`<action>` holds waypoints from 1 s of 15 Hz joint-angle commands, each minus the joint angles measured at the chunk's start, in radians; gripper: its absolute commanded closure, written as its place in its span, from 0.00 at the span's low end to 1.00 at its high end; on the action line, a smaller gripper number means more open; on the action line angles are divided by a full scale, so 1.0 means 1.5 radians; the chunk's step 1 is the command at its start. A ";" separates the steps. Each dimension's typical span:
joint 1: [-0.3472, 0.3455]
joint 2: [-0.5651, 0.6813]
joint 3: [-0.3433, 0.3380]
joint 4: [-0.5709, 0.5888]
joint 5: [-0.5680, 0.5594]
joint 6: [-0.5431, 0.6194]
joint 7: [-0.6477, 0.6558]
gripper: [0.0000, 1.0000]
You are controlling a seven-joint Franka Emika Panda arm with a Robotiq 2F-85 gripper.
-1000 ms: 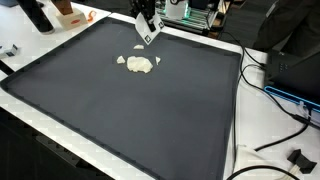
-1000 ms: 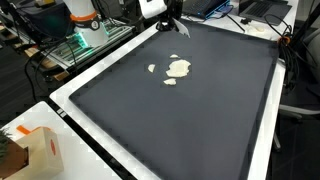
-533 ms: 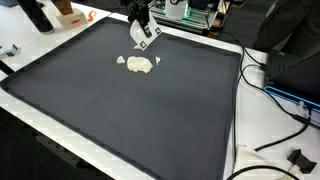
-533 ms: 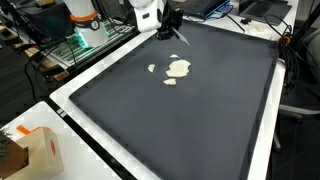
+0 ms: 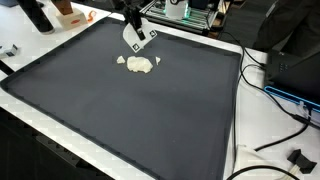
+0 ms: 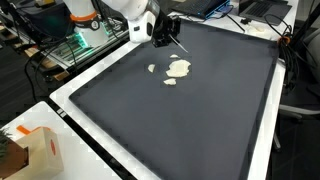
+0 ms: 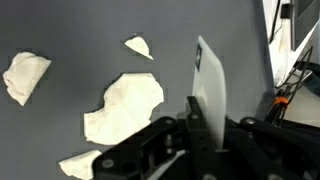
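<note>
**Flat piece pinched in the tool; scraps loose on the mat**

Status: The tool [image 7: 208, 128] is pressed together on a flat white piece [image 7: 208, 80], thin and stiff-looking, standing edge-up between the fingers. It may be card or a folded sheet; the pictures do not settle which. The tool hangs just beyond the large scrap [image 5: 140, 64], near it and not touching it.

Done, by my reading: the flat piece is gripped and up off the mat [image 5: 150, 120].

Left, by my reading: everything pale lies loose around the large scrap. None of it is held, and none is touched by the flat piece.

Wrist view only:
- the grip up close, with the piece clamped low and its free end sticking out past the fingertips
- four scraps counted: the large scrap, a crumpled scrap [image 7: 25, 75] well off to one side of it, a small triangle [image 7: 138, 46] just beside it, and a sliver [image 7: 80, 162] at its other end

Exterior views only:
- the arm's lean toward the large scrap [image 6: 179, 68]
- how small the cluster sits on the mat, with the counter [image 5: 252, 125] showing white past the mat's edge
- here the smallest scraps blur to specks, but the grip can be read
</note>
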 commanded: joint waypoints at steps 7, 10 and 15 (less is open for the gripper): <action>-0.018 0.042 -0.011 0.016 0.070 0.008 -0.007 0.99; -0.022 0.051 -0.014 0.019 0.097 0.014 -0.013 0.99; -0.028 0.067 -0.018 0.031 0.144 0.008 -0.038 0.99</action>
